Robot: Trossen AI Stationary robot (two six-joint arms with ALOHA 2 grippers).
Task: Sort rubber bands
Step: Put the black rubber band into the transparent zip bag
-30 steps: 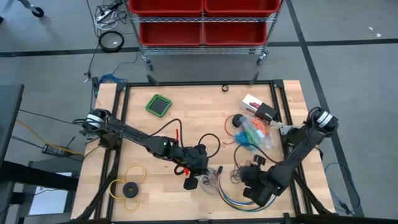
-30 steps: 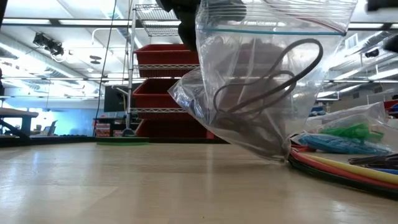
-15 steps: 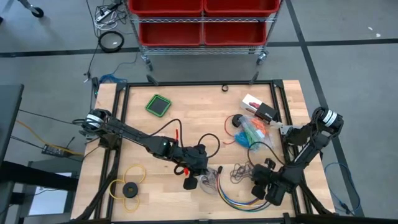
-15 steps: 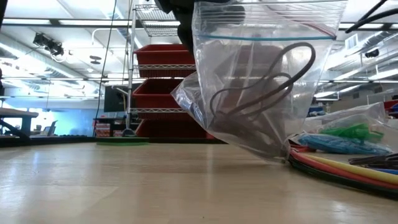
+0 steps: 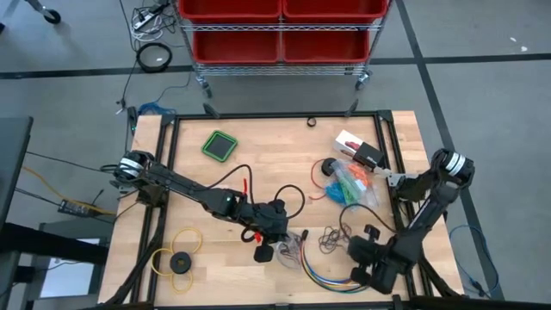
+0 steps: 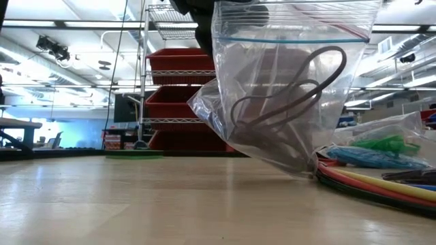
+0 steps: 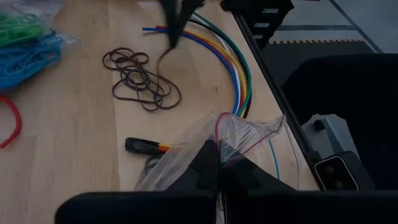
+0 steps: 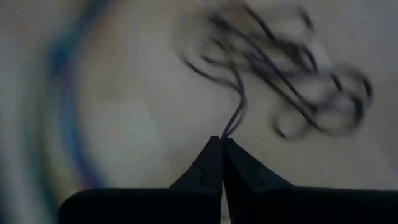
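A clear bag [image 6: 286, 88] is held up off the table [image 5: 224, 185] by the left gripper [image 7: 219, 163], whose fingers are pressed together on the bag's top edge near the table's front middle. Dark bands [image 6: 293, 88] are seen inside the bag in the low view. A loose heap of dark purple bands [image 7: 140, 78] lies on the wood just beside the curved cables [image 7: 233, 65]. One strand from that heap is pinched between the closed fingers of the right gripper [image 8: 221, 142], which is placed at the front right of the table. Green bands [image 5: 349, 181] and blue bands [image 5: 340, 196] are kept in bags farther back on the right, well apart from the left gripper
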